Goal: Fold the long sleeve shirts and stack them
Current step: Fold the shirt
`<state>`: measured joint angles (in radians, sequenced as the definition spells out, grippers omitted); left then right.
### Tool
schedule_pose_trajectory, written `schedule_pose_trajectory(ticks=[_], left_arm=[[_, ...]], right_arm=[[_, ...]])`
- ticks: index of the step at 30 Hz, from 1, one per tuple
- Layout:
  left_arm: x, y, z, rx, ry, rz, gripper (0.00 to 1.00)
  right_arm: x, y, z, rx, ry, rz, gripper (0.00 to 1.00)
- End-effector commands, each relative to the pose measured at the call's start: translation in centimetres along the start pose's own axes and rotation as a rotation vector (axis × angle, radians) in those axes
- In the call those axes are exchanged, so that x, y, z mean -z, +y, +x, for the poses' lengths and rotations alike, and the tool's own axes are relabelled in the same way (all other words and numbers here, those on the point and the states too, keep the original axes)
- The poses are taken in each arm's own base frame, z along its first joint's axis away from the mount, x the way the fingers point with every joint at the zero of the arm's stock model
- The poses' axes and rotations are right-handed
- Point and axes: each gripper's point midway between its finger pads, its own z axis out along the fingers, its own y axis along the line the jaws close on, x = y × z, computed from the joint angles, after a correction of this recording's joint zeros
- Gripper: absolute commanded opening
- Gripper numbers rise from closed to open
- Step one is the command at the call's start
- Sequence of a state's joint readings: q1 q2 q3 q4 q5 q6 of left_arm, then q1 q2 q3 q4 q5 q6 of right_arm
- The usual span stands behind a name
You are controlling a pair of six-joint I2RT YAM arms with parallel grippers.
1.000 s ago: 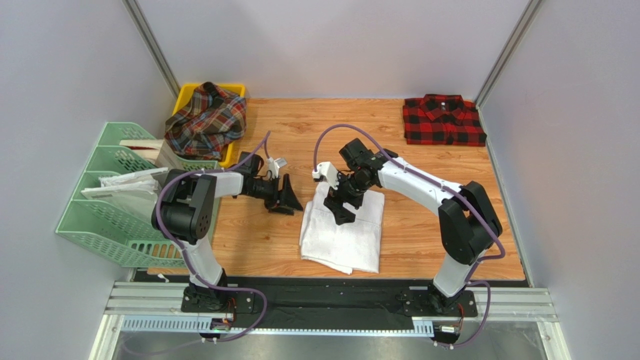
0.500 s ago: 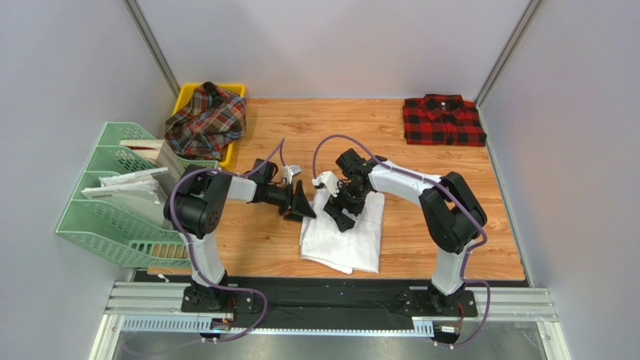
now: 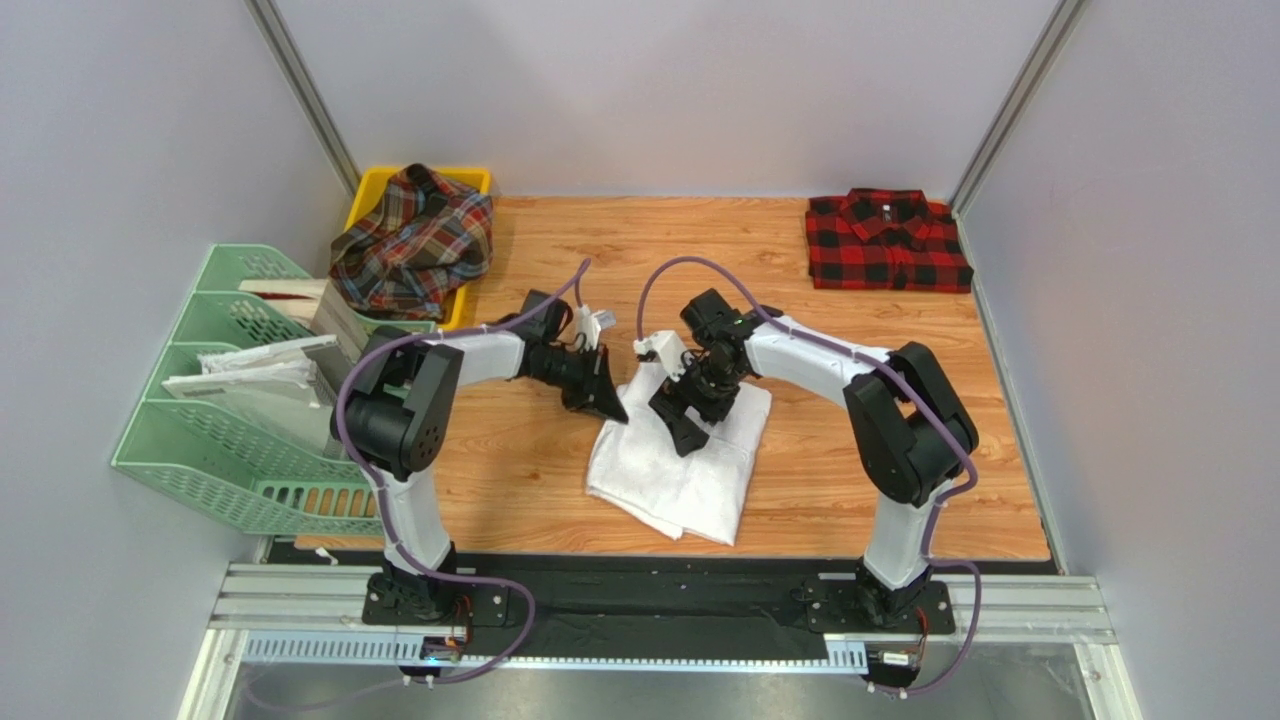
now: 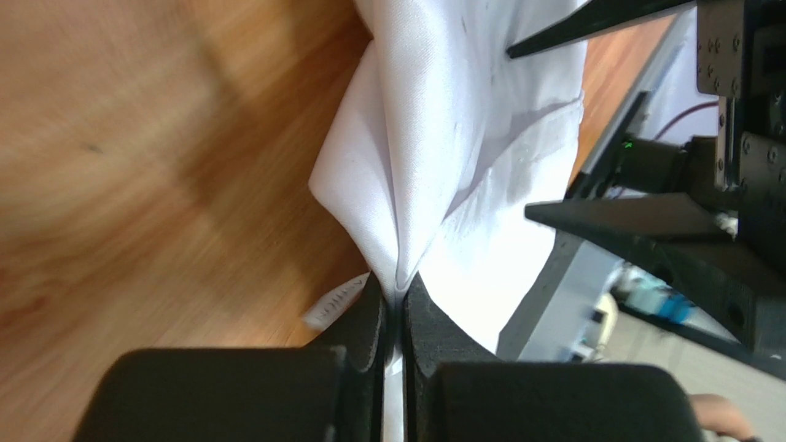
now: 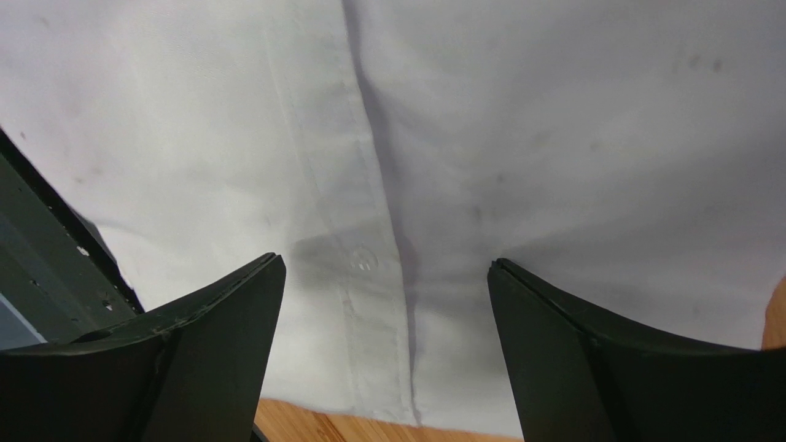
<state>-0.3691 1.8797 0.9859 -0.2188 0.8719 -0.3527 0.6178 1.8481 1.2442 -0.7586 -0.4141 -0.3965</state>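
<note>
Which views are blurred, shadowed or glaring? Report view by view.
Top external: sharp, evenly lit, only soft shadows beside the white shirt. Left wrist: the table is smeared with blur; the fold pinched by the left gripper is crisp. Right wrist: sharp, a grey shadow on the cloth within the open right gripper.

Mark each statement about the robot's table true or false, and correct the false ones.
1. The left gripper is shut on a fold of the plain white cloth shirt. True.
2. The right gripper is clamped on that shirt. False: its jaws stand open over the shirt.
3. The red-and-black checked shirt lies folded at the far right corner of the wooden table. True.
4. The dark tartan shirt is stacked on the white one. False: it lies crumpled on the yellow plastic bin, far left.
</note>
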Motion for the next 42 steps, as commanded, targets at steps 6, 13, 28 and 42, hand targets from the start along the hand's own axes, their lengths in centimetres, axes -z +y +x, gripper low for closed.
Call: schedule_pose_trajectory(ticks=[6,13,28,42], left_arm=[[11.4,-2.2,-8.7,-0.591,0.063,-0.472,0.00],[22.4,-5.0,-23.0,-1.120,0.017,-1.044,0.00],[4.8,3.8,-10.9,-1.098,0.413,-1.048,0.00],[0.7,-11.8,-2.0,-0.990,0.324,-0.574,0.48]], right_arm=[[10.2,-3.2,-0.4,-0.325,-0.302,0.037,0.89],[12.6,-4.6,2.0,-0.428,-0.375,0.067,0.89],[11.4,-5.1,4.1,-0.553,-0.368,0.010,0.88],[11.5,-5.1,5.1,-0.625,-0.374,-0.013,0.88]])
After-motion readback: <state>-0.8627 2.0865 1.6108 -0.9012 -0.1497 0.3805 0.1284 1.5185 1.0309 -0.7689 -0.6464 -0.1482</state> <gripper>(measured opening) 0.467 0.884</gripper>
